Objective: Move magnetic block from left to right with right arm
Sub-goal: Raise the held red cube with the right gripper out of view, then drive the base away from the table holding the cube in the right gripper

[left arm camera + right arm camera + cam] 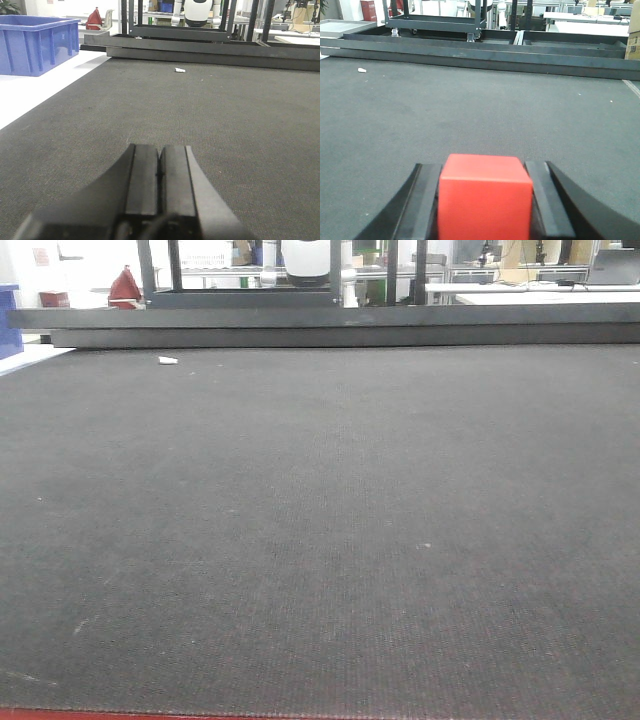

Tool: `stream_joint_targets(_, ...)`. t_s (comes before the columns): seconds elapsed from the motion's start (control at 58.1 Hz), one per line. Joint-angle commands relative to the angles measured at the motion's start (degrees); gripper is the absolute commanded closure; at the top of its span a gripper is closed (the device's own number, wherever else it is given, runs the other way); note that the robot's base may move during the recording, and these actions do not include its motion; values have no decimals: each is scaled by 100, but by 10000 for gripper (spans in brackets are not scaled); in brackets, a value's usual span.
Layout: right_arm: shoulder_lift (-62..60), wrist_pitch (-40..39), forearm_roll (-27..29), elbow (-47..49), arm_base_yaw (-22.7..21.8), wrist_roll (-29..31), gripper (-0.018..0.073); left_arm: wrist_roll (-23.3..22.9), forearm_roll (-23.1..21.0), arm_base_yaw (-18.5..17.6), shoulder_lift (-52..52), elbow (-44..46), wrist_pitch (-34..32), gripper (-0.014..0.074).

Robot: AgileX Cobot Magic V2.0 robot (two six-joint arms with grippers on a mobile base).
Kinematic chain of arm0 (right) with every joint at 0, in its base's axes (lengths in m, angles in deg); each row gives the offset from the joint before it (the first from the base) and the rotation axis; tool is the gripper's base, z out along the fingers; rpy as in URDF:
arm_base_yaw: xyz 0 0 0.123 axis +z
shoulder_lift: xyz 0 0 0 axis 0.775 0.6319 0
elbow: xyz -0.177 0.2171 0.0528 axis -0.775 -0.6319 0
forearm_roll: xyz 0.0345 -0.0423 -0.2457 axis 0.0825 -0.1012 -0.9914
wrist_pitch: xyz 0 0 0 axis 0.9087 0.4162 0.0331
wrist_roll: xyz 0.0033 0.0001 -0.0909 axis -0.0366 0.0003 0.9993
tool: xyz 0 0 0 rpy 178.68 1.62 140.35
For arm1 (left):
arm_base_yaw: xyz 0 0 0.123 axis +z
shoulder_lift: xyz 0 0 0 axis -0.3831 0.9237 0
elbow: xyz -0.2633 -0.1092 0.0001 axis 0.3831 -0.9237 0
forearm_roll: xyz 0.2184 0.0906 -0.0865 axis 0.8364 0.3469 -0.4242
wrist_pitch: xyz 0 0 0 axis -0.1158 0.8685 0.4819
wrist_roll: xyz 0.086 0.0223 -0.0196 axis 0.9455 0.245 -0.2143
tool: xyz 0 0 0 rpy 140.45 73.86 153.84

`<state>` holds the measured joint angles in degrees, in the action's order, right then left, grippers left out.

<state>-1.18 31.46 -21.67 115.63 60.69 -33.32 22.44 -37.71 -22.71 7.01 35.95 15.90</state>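
The magnetic block (484, 197), a plain bright red cube, fills the gap between the two black fingers of my right gripper (482, 167) in the right wrist view. Both pads press against its sides, so the gripper is shut on it, low over the dark mat (480, 110). In the left wrist view my left gripper (160, 147) is shut with its pads together and nothing between them. The front view shows the mat (320, 540), with no gripper and no block in it.
A small white scrap (168, 361) lies on the mat at the far left. Dark metal frame rails (330, 325) run along the mat's far edge. A blue plastic bin (35, 42) stands off the mat to the left, and a cardboard box (634, 40) stands at the far right.
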Motion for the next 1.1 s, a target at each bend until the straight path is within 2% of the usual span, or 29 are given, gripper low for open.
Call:
stream_joint_targets(0.0, 92, -521, -39, 152, -45, 44, 323, -34, -27, -1, -70, -44, -480, 722)
stream_joint_targets(1.083, 92, -514, -39, 152, -45, 44, 323, -34, -27, -1, -70, -44, -480, 722)
